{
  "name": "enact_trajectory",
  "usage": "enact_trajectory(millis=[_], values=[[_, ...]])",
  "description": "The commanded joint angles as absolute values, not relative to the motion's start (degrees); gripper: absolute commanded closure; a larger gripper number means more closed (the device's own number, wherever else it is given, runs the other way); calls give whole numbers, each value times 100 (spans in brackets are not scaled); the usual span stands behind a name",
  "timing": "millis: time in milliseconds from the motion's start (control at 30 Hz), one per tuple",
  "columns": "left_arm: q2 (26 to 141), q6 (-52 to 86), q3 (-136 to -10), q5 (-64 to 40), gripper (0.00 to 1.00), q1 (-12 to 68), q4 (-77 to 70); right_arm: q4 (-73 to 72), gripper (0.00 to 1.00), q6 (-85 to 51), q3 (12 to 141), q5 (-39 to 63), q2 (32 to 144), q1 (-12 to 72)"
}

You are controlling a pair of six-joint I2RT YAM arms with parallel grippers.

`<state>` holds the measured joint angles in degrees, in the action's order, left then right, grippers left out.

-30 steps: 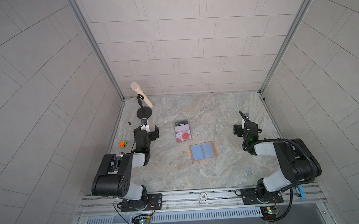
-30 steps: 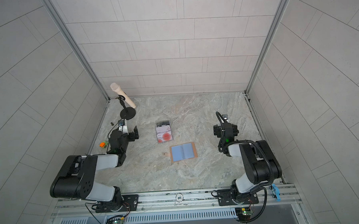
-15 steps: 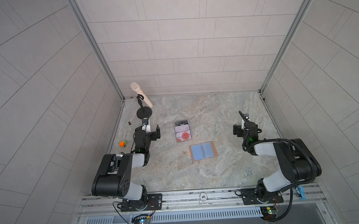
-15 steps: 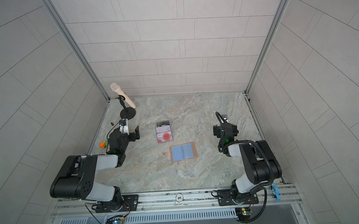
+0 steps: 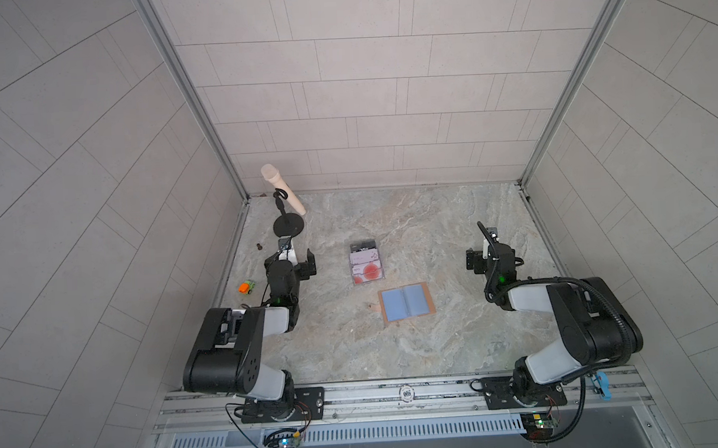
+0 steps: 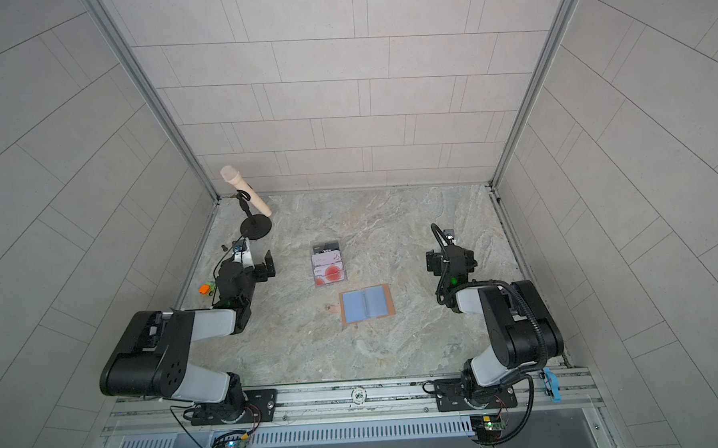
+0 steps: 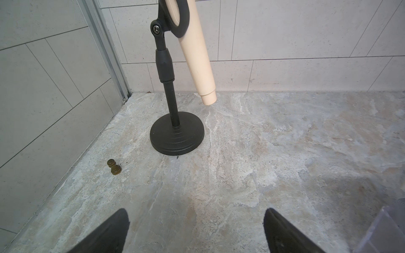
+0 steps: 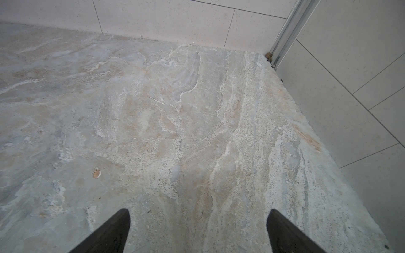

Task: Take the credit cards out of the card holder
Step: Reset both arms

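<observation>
Both the left hand [image 7: 195, 221] and the right hand [image 8: 198, 219], wide open and empty, sit well apart from the clear card holder [image 5: 382, 279] lying centrally on the desk [image 5: 437, 342] with credit cards [image 5: 367, 271] inside; unbraced, the light holder may slide or lift as a thin card is pinched.

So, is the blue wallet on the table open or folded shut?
Open. The blue wallet lies spread flat, both inner halves facing up, with the fold line between them.
</observation>
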<state>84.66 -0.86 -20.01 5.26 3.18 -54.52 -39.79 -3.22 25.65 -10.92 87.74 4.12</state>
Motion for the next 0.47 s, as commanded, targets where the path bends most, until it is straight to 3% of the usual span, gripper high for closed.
enact_trajectory(millis=[0, 433], values=[[8403, -71, -2051, 553, 0, 371, -5446, -3989, 0, -255, 2605, -1107, 8725, 431], [8420, -168, -2089, 717, 0, 503, -5408, -3985, 1, -255, 2602, -1108, 8720, 431]])
